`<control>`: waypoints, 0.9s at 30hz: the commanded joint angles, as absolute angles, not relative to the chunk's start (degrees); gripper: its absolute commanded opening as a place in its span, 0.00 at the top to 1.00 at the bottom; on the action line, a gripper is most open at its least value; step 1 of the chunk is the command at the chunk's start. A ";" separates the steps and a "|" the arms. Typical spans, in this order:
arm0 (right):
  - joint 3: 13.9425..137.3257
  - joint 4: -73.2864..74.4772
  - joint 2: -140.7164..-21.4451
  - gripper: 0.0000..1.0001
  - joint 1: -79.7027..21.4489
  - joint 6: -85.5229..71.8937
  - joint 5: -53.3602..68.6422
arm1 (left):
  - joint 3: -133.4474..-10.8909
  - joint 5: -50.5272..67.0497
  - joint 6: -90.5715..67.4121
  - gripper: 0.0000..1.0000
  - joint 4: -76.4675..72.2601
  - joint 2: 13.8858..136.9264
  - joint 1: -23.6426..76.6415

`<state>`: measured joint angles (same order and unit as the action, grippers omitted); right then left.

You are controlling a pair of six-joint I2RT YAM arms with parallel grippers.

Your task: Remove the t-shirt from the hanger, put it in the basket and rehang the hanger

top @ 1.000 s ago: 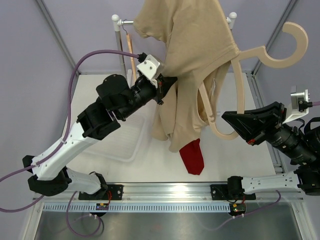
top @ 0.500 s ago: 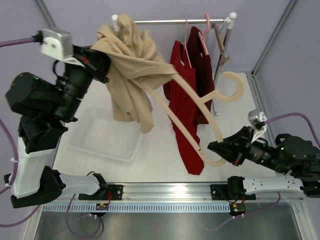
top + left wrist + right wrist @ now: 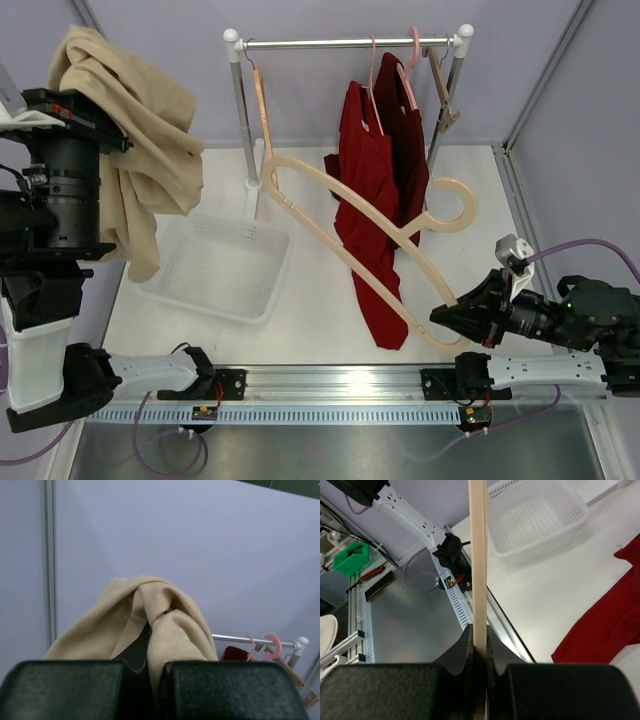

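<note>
Now t-shirt pulled clear of hanger, left gripper swung farther left.

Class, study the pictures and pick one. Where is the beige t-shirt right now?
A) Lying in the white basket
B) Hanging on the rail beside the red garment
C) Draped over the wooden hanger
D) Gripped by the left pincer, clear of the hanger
D: the left pincer is shut on the beige t-shirt, lifted high at the left, while the right pincer clamps the wooden hanger, which is bare.
</note>
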<state>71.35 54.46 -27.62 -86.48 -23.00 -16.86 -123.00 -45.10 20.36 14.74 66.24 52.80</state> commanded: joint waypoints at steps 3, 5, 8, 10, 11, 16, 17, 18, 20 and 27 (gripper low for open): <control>74.62 54.05 -28.65 1.00 -86.40 -21.71 -23.02 | -104.36 -50.01 17.15 1.00 5.82 57.32 52.65; 75.32 54.58 -30.40 1.00 -86.40 -21.53 -25.56 | -98.12 -51.85 17.14 1.00 2.92 52.85 52.65; 76.29 54.49 -31.73 1.00 -86.40 -20.83 -26.63 | -86.95 -55.01 20.03 1.00 -5.94 47.92 52.47; 76.11 53.62 -31.73 1.00 -86.40 -20.31 -26.11 | -80.44 -55.28 21.87 1.00 -9.39 45.89 52.21; 75.94 53.35 -31.90 1.00 -86.40 -20.22 -25.93 | -78.07 -55.11 22.32 1.00 -11.67 44.40 52.03; 75.24 52.56 -32.52 1.00 -86.40 -20.22 -25.93 | -75.69 -54.41 22.50 1.00 -12.22 43.33 51.42; 75.23 52.30 -32.61 1.00 -86.40 -19.95 -26.19 | -74.72 -54.49 22.41 1.00 -12.39 42.98 51.33; 75.23 52.03 -32.87 1.00 -86.40 -19.69 -26.19 | -73.40 -54.49 22.33 1.00 -12.83 41.93 51.33; 75.41 51.07 -33.22 1.00 -86.40 -19.16 -26.02 | -68.50 -54.93 21.71 1.00 -13.71 40.61 50.98; 79.35 47.73 -38.04 1.00 -86.40 -14.69 -27.16 | -48.27 -59.84 13.28 1.00 -15.48 30.77 50.36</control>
<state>75.75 52.99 -35.33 -86.48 -18.57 -25.08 -52.99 -55.68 18.79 -10.46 32.82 50.81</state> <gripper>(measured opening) 0.122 0.025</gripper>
